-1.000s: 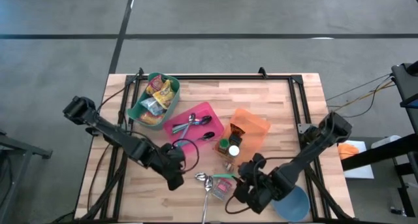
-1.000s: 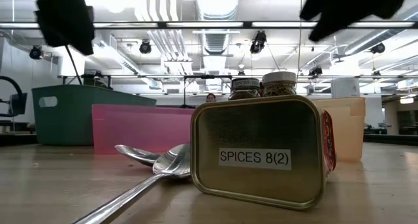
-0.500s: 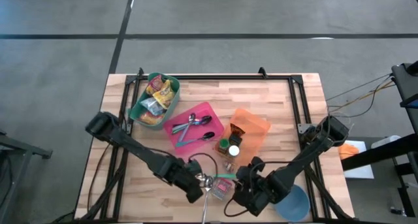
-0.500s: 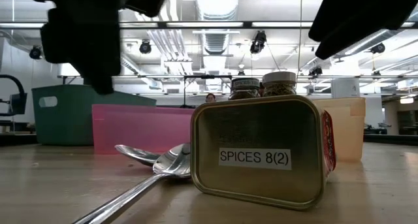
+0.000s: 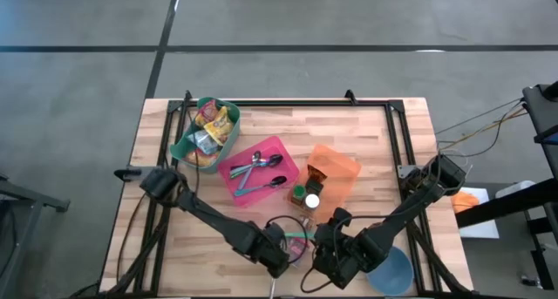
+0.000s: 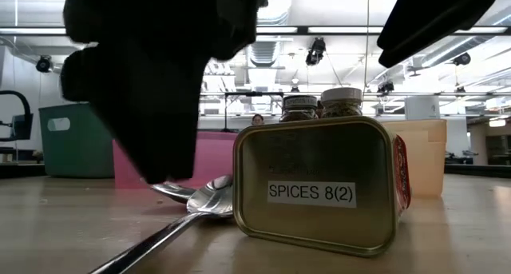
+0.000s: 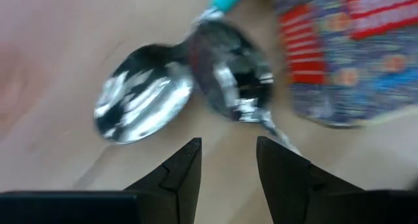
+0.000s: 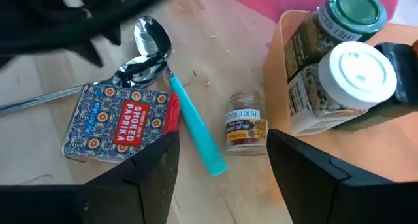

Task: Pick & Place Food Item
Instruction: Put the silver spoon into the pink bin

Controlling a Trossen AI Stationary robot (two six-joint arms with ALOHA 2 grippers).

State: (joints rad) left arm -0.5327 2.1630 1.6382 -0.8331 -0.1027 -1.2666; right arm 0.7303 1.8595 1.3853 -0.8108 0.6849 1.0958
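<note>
1. Wooden table [image 5: 366, 133] carries all items.
2. Smoked paprika tin [image 8: 121, 123] lies flat near the front edge, touching two spoons [image 7: 183, 87].
3. Left gripper [image 7: 227, 160] hovers over the spoons, jaws partly open, empty.
4. Right gripper [image 8: 222, 160] hovers beside the tin, jaws apart, empty.
5. Orange bin [image 5: 342, 170] holds spice jars [image 8: 339, 74].

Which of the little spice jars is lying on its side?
The small jar with the yellow label, alone on the bare wood beside the teal-handled spoon. The two bigger jars stand upright inside the orange bin.

Bright overhead light, blurred wrist view
</note>
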